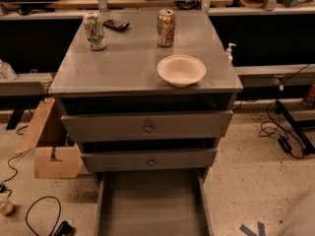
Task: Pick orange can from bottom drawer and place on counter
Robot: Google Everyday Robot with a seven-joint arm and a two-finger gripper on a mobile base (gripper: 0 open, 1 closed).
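Gripper out of view, so whether its fingers are apart or together cannot be told; a pale blur in the lower right corner may be part of the robot, though that is unsure.

Largest is the counter point(123, 65), the grey top of the cabinet. Below it, under two knobbed drawer fronts point(147, 127), the bottom drawer point(150, 205) is pulled out, and its visible floor shows no can. A shallow white bowl point(181, 70) sits near the counter's front right. The orange can point(166, 27) stands on the counter about midway back, right of centre and well apart from the bowl. A white can point(94, 31) stands at the back left, with a small black device point(116, 25) between the two cans.

By this layout the placing looks done. The main risks are these:
- An arm sweeping back across the counter could tip the orange can.
- The mobile base could bump the open drawer jutting over the floor.
- The white can could be taken for the target.

The orange can is upright, with its long axis vertical and its silver top pointing up.
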